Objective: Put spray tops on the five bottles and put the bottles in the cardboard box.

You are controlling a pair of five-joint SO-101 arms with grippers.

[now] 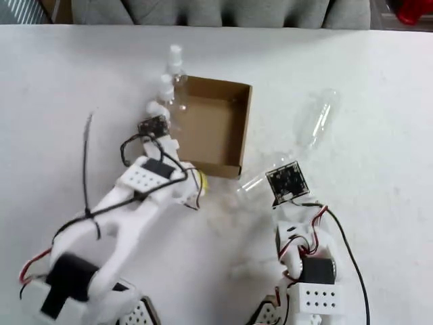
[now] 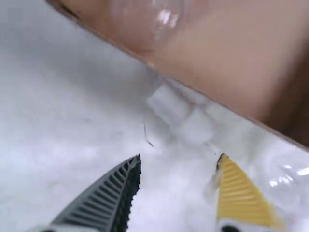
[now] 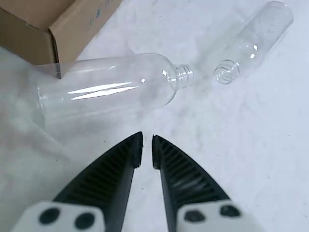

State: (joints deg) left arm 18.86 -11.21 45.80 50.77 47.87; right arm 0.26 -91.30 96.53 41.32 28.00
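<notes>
Seen from above, the cardboard box (image 1: pixel 211 127) is sitting in the middle of the table (image 1: pixel 379 81), open on top. Spray tops (image 1: pixel 166 82) are crowding its wall at 10 o'clock. The left arm (image 1: pixel 135 196) is filling the room at 8 o'clock. One clear bottle (image 1: pixel 318 118) is lying at 3 o'clock. Another bottle (image 1: pixel 252 187) is lying at 5 o'clock, just beside the box corner. Bare table is showing at 12 o'clock and far out past 3 o'clock.

A white tabletop (image 1: pixel 379 203) holds a cardboard box (image 1: pixel 213 125). One clear bottle (image 1: pixel 254 188) lies by its corner, another bottle (image 1: pixel 316 118) farther off. White spray tops (image 1: pixel 168 84), maybe on bottles, sit beside the box.
</notes>
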